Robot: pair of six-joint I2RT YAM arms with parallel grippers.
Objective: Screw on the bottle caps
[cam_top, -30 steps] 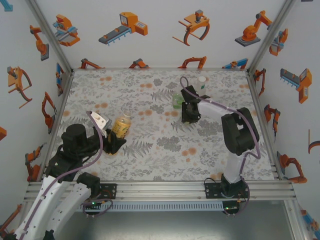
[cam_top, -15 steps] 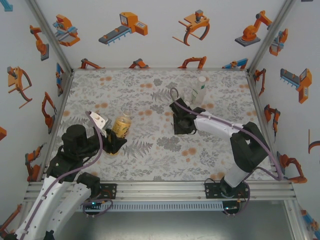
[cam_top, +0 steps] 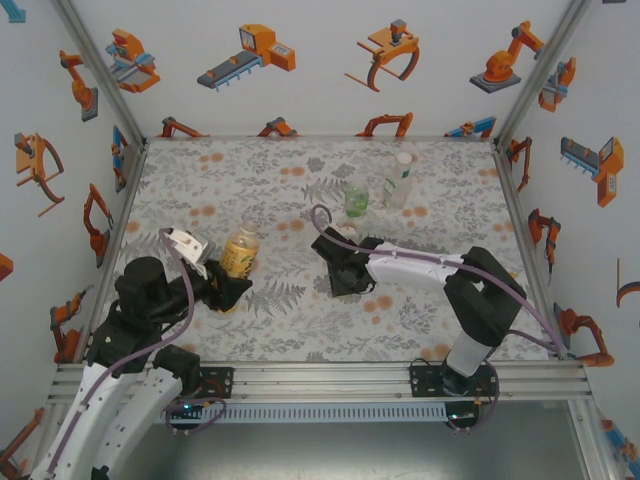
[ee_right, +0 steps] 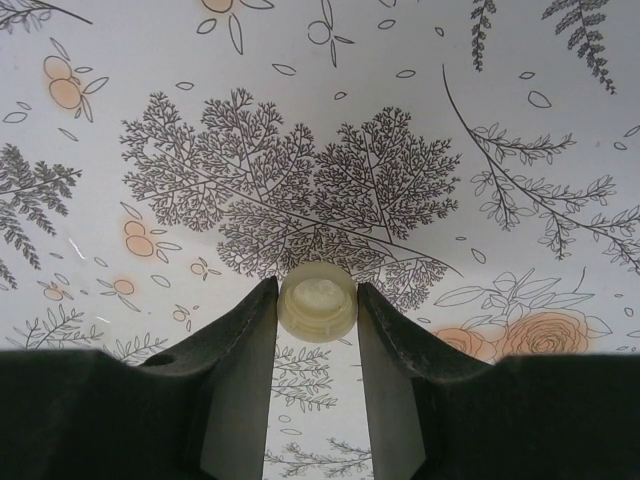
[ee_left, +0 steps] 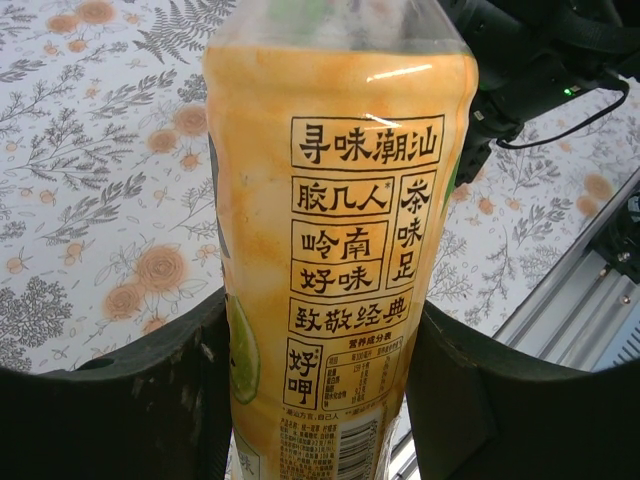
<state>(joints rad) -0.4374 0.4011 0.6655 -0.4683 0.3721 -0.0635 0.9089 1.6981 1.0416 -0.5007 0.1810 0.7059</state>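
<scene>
Floral table (cam_top: 250, 170), robot-patterned walls (cam_top: 310, 95); I see my left gripper (ee_left: 315, 340) clamped on the yellow bottle (ee_left: 340, 200), my right gripper (ee_right: 317, 292) pinching the pale cap (ee_right: 318, 306).

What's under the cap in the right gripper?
Floral table, no bottle. The right gripper pinches the pale cap; the spot directly beneath the cap is hidden.

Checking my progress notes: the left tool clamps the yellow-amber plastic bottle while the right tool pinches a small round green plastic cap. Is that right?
Not quite. The small round plastic cap pinched by the right tool is pale whitish, not green, as the right wrist view shows. The left tool does clamp the yellow-amber plastic bottle.
</scene>
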